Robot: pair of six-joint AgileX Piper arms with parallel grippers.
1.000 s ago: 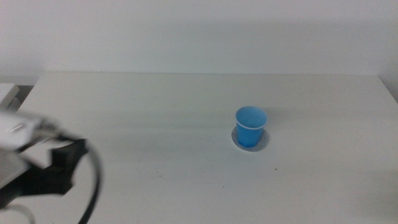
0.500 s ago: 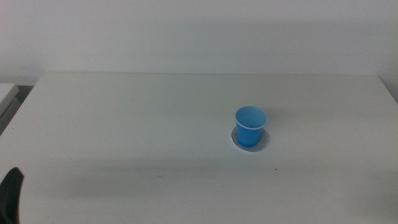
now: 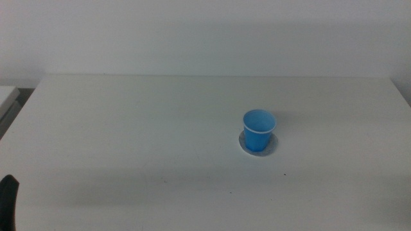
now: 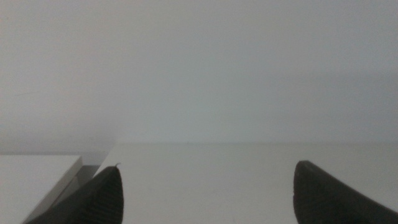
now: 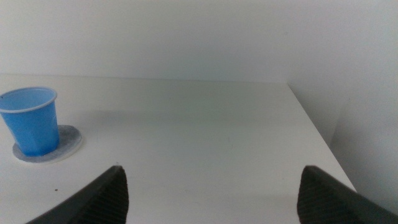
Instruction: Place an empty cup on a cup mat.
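White table (image 3: 128, 128) fills the middle view under a pale wall. At about 8 o'clock a dark sliver, probably the left gripper (image 4: 205, 193), shows at the edge, jaws spread on nothing. Right of centre, the cup (image 3: 259, 130) stands upright on the cup mat (image 3: 273, 145), empty inside. Right gripper (image 5: 211, 193) waits well apart, jaws spread.

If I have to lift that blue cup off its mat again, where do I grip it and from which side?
Grip the cup across its upper wall, just under the white rim, where the taper is widest. It stands upright on the cup mat, mouth up. Probably come in level from the right: the right gripper, open, already faces its side. The left gripper, also open, looks away from it.
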